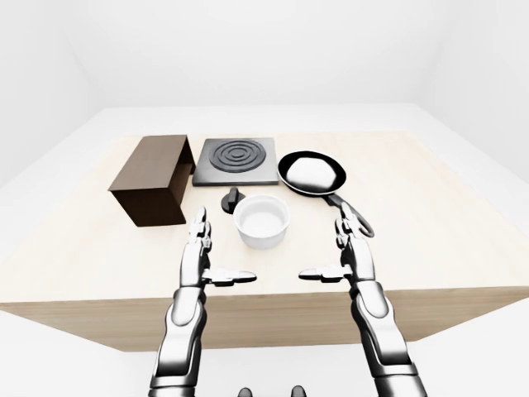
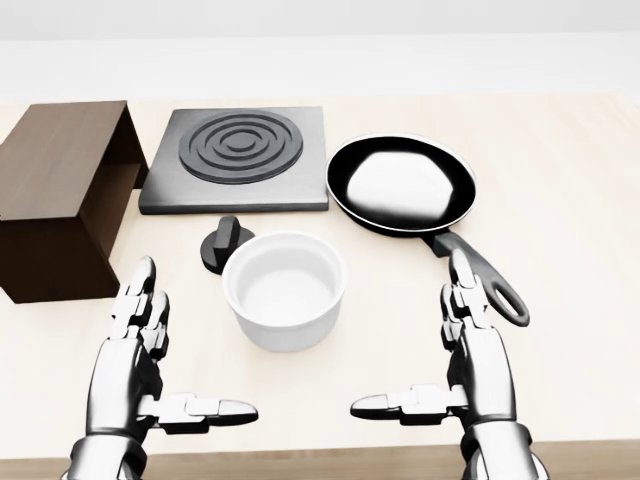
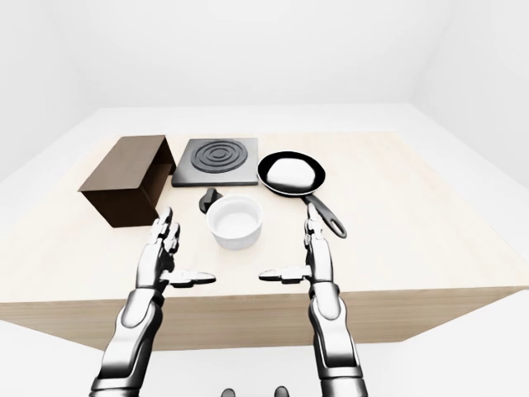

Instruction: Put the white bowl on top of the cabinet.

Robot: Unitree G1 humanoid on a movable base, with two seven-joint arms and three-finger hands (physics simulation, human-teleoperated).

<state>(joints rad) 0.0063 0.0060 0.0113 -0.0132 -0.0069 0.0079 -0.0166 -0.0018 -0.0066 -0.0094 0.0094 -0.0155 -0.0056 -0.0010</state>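
1. We hold our left robot hand (image 2: 140,350) and right robot hand (image 2: 470,345) spread over the table (image 2: 580,200) near its bottom edge in the head view, fingers straight, thumbs pointing toward each other, gripping nothing.
2. The white bowl (image 2: 285,290) stands upright on the table between the two hands, touching neither.
3. The dark brown cabinet (image 2: 60,190) sits toward the table's left edge, well apart from the bowl.
4. A black knob (image 2: 224,243) lies just beside the bowl; beyond it are the stove plate (image 2: 238,158) and a frying pan (image 2: 402,185).
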